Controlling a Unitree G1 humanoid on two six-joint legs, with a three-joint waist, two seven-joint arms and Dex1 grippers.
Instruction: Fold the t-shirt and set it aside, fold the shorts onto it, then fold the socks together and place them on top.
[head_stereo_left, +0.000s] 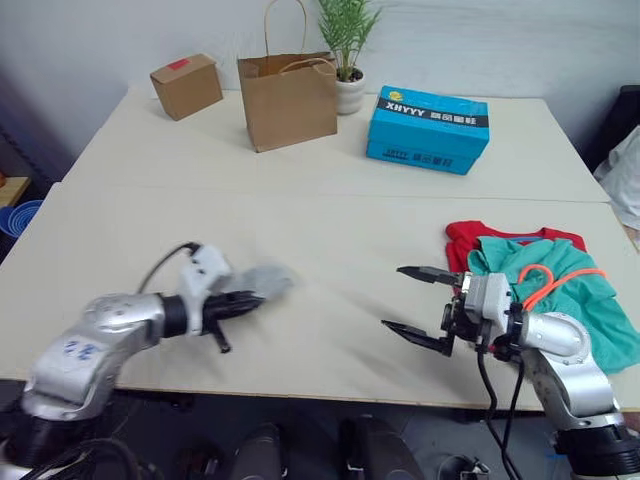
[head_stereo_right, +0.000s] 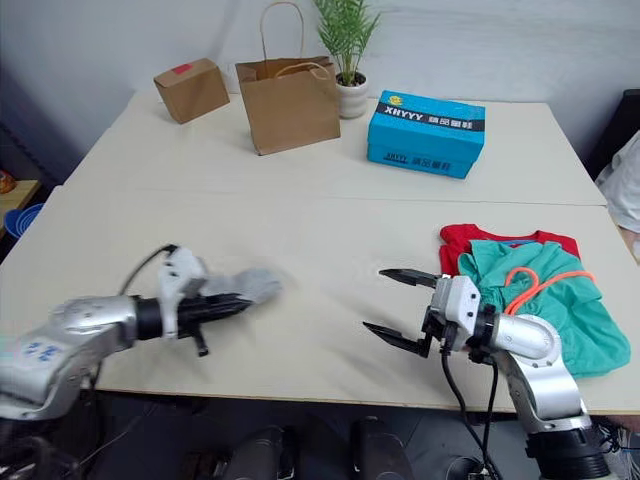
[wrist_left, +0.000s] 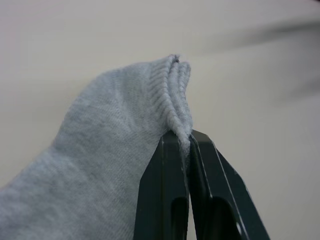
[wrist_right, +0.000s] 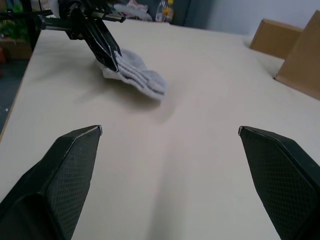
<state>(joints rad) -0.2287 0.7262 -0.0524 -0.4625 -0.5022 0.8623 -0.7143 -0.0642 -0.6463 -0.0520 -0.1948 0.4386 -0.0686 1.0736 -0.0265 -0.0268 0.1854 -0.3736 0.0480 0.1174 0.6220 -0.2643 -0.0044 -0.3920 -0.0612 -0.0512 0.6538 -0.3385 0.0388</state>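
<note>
1. Lower left of the frame, the left claw (head_stereo_left: 240, 303) pinches the grey socks (head_stereo_left: 266, 281) just above the table (head_stereo_left: 330, 230).
2. Lower right — the right claw (head_stereo_left: 418, 308) gapes wide, empty.
3. Shorts (head_stereo_left: 565, 300) on the t-shirt (head_stereo_left: 470, 236) lie at the right edge — nearer the right arm.

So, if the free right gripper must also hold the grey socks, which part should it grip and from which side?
Probably the loose toe end of the socks, approached from the robot's right. The left gripper is shut on the ribbed cuff end, and the toe end trails back beside it, away from the open right gripper.
</note>
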